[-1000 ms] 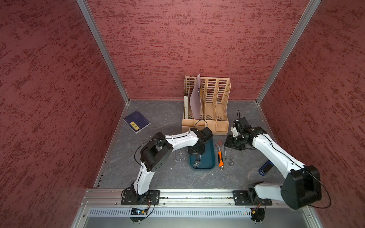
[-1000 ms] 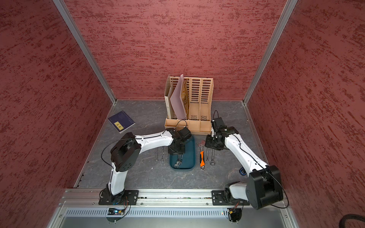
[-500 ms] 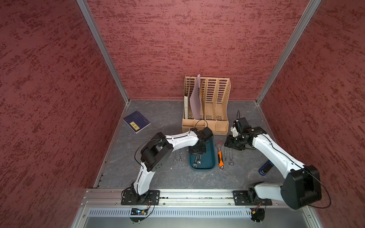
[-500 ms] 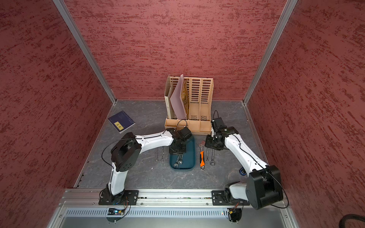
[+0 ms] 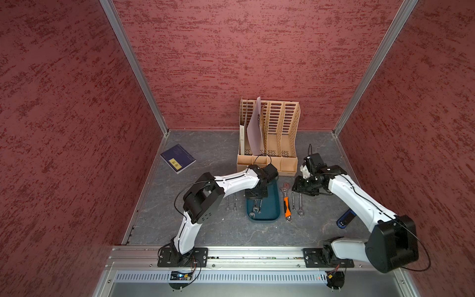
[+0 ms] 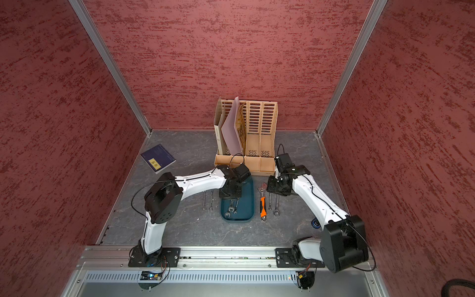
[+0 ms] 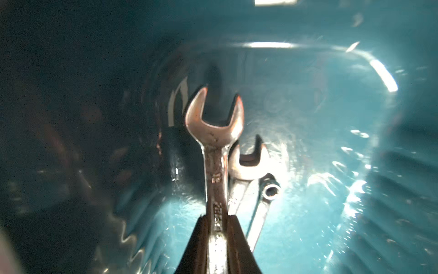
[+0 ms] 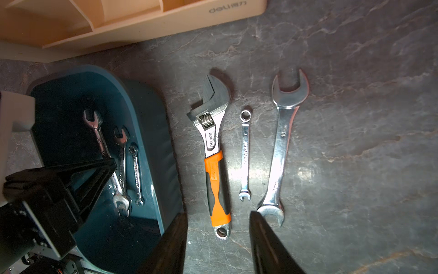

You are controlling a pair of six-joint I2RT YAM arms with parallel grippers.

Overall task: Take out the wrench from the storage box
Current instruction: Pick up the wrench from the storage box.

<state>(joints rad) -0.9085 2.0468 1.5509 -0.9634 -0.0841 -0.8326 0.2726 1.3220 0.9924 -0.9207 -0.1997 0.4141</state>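
In both top views we see the left gripper (image 5: 254,198) down inside the storage box (image 5: 273,209), the right gripper (image 5: 299,189) over the table (image 5: 205,226) beside that box. From the left wrist, we find its fingers (image 7: 239,246) pinched narrow on the wrench (image 7: 214,132) shank, perhaps just off the box floor. From the right wrist, jaws stand apart, empty, an orange-handled wrench (image 8: 216,180) below between them.

Storage box (image 5: 273,204) centred on surface (image 5: 205,228), before file organiser (image 5: 282,133) at back edge; wrenches (image 8: 122,161) inside, other wrenches (image 5: 286,205) flanking; book (image 5: 177,158) near left edge.
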